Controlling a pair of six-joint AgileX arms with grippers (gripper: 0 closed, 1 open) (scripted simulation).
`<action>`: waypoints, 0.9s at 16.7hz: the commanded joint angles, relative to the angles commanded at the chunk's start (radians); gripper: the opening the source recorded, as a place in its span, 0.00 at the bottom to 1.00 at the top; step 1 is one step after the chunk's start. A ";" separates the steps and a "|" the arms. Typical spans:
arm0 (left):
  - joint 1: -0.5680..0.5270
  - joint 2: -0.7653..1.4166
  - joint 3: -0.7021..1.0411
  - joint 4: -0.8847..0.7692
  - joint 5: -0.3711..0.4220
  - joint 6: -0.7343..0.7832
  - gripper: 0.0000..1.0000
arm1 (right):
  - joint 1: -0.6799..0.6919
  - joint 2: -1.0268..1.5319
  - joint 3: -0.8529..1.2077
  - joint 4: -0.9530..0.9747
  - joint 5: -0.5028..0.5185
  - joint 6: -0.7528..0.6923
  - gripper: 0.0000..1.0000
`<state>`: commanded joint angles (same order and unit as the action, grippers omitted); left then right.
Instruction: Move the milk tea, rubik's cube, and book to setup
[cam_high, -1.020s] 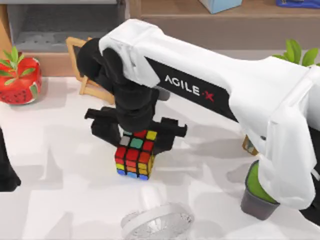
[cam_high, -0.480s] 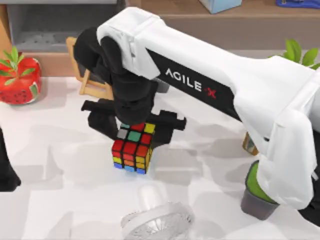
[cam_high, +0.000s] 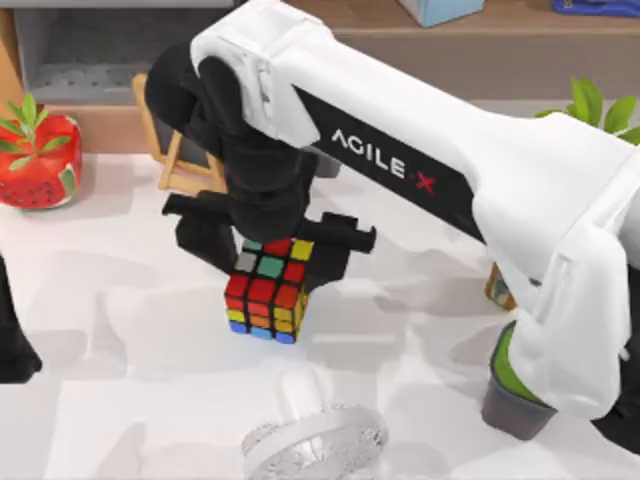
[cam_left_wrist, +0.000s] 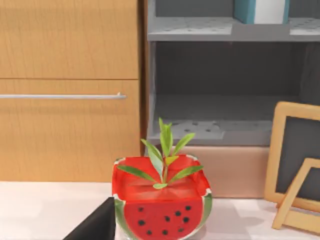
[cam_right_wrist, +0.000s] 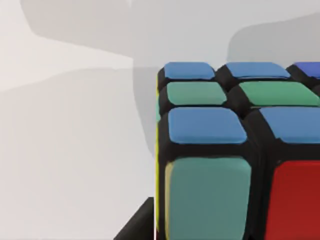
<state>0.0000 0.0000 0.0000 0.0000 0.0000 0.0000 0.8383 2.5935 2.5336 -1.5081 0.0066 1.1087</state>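
The rubik's cube (cam_high: 265, 295) has black edges and scrambled red, orange, yellow, green and blue stickers. It hangs a little above the white table, left of the middle. My right gripper (cam_high: 268, 250) comes down on it from above, shut on its top part, with one black finger on either side. The right wrist view shows the rubik's cube (cam_right_wrist: 235, 150) close up, with blue, green, teal and red stickers. A grey pot with a green plant stands at the front right, half under my right arm. I cannot pick out the book for certain.
A white desk fan (cam_high: 312, 438) lies at the front edge below the cube. A wooden-framed board (cam_high: 172, 165) leans behind the gripper. A watermelon planter (cam_high: 38, 160) sits at the back left. A teal block (cam_high: 438, 10) stands on the shelf. My left arm (cam_high: 12, 335) is parked at the left edge.
My right gripper has risen a little with the rubik's cube in it, shifting slightly toward the back. The left arm has not moved.
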 joint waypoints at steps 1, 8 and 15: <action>0.000 0.000 0.000 0.000 0.000 0.000 1.00 | 0.000 0.000 0.000 0.000 0.000 0.000 0.00; 0.000 0.000 0.000 0.000 0.000 0.000 1.00 | -0.126 -0.264 -0.185 0.292 -0.108 -0.164 0.00; 0.000 0.000 0.000 0.000 0.000 0.000 1.00 | -0.461 -0.766 -0.496 0.952 -0.254 -0.503 0.00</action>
<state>0.0000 0.0000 0.0000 0.0000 0.0000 0.0000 0.3771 1.8275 2.0372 -0.5558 -0.2477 0.6060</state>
